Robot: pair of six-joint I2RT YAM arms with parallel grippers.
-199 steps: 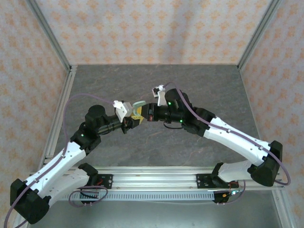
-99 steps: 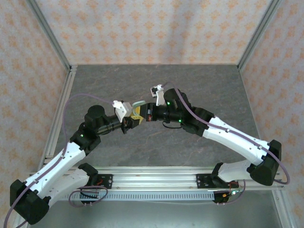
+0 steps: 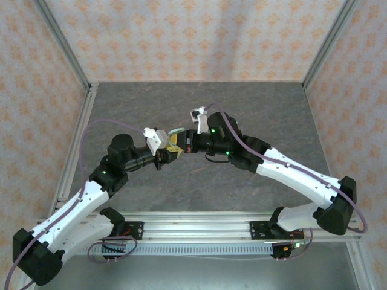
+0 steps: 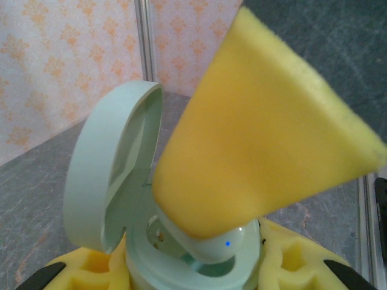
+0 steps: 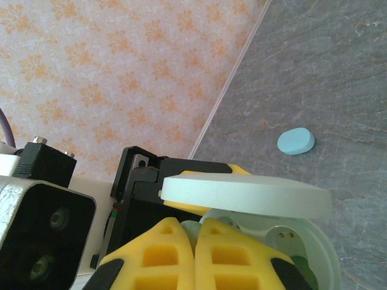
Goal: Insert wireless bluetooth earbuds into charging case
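Near edge: both arm bases, and I run them toward mid-table. The left gripper [image 3: 171, 151] is clamped on the base of a mint-green charging case [image 4: 145, 266]. The left wrist view has the case sitting between that gripper's two yellow pads, held up off the grey table [image 3: 266, 109].

The case's lid [image 4: 109, 175] is swung open and stands up on the left side in that view. Inside the base is one whitish-green earbud [image 4: 211, 249] with a blue light dot [image 4: 227, 243] on it, lying in a well. Beside it, the second well [image 5: 283, 233] shows bare contacts with nothing in it.

The right gripper [image 5: 196, 232] comes in from the right and is fully closed, pads pressed flat together. Its tip is down on the earbud inside the case. I can't tell whether it pinches the earbud or just rests on it.

Farther out in the right wrist view, one pale blue oval case [image 5: 295, 141] lies flat on the table, well apart from the held case. It is near the rail at the foot of the patterned wall [image 5: 121, 72], and it looks closed.

Count: two cases, one mint and open, one blue. One earbud seen. Two wells in the mint case, one filled, one bare. Two grippers, both closed.
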